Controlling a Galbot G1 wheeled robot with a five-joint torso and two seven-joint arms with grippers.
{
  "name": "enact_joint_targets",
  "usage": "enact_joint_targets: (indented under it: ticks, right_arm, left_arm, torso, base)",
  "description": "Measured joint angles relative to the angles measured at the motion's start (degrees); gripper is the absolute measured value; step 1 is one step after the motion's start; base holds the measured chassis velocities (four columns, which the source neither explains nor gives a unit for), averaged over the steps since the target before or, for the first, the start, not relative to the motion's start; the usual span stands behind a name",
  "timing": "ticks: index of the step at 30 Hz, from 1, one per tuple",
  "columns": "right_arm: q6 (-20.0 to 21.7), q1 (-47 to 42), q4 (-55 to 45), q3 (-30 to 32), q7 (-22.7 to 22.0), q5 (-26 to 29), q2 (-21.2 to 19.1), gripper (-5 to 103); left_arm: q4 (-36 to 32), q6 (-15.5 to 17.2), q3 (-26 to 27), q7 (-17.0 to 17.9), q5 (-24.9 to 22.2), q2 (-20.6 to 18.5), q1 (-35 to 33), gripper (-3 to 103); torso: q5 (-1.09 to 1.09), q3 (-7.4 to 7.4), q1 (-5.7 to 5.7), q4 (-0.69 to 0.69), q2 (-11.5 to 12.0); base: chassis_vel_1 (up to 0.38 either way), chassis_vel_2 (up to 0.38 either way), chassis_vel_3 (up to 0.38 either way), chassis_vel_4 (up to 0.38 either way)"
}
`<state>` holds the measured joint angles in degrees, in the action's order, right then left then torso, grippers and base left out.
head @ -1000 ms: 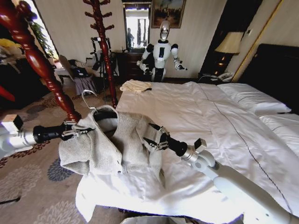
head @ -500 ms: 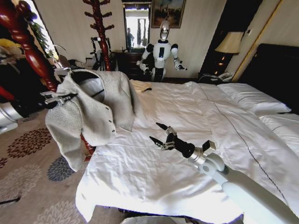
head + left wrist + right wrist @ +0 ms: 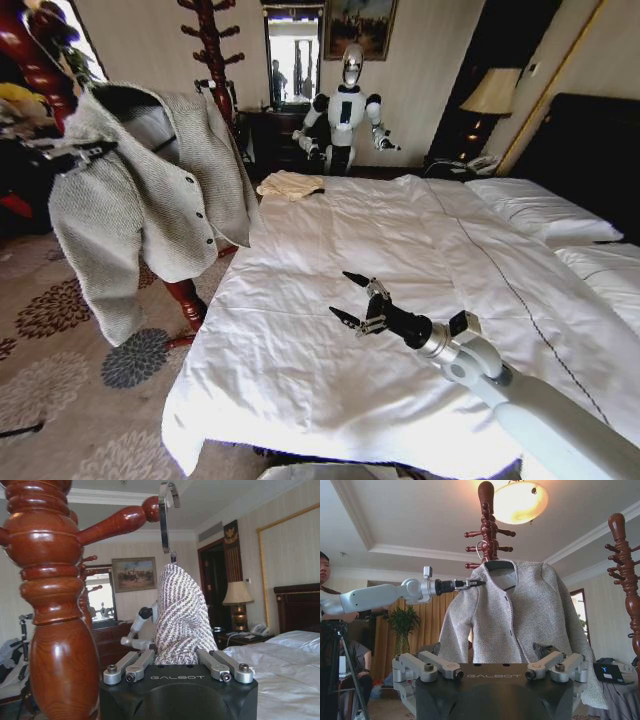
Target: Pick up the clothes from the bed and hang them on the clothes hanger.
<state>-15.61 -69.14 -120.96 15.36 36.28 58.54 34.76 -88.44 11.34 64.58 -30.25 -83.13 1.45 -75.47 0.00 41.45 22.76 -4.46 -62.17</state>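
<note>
Cardigan [image 3: 140, 190] hung well clear of the bed [image 3: 400, 300], already draped over the black hanger [image 3: 120, 100], with the left gripper [image 3: 75, 155] pinched shut on its knitted shoulder beside the reddish coat stand [image 3: 55, 605]. What mattered was the silver hook [image 3: 166, 515]: it stood upright just beside one of the stand's pegs [image 3: 120, 522], and I could not tell whether it had caught. The right gripper [image 3: 352, 298] hovered over the duvet, fingers spread and holding nothing, well apart from the garment.
</note>
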Motion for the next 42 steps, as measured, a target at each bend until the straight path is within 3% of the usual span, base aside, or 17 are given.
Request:
enact_joint_targets:
  ticks: [6,18,32,42]
  right_arm:
    - [-0.7,-1.8,0.6,0.3,0.6,-1.1,0.1,100]
    - [-1.3,-3.2,1.6,0.2,0.8,-1.9,1.1,100]
    - [-1.6,-6.1,0.9,1.8,0.6,-2.9,0.9,100]
    - [-1.6,-6.4,0.7,2.2,0.6,-3.2,1.2,100]
  left_arm:
    - [2.3,0.8,0.9,2.1,-1.1,-2.6,0.8,20]
    - [5.3,3.2,0.9,7.5,-2.2,-2.6,0.5,20]
    - [8.0,4.4,1.7,6.3,-2.4,-5.0,-1.1,20]
    - [7.3,6.3,3.5,8.8,-4.3,-7.2,-3.5,20]
  torso:
    - [0.01,0.00,0.00,0.00,0.0]
    - [0.00,0.00,0.00,0.01,0.0]
    - [0.00,0.00,0.00,0.00,0.0]
    - [0.01,0.00,0.00,0.00,0.0]
  base:
    - [0.000,0.000,0.000,0.000]
    - [0.000,0.000,0.000,0.000]
    - [0.000,0.000,0.000,0.000]
    - [0.000,0.000,0.000,0.000]
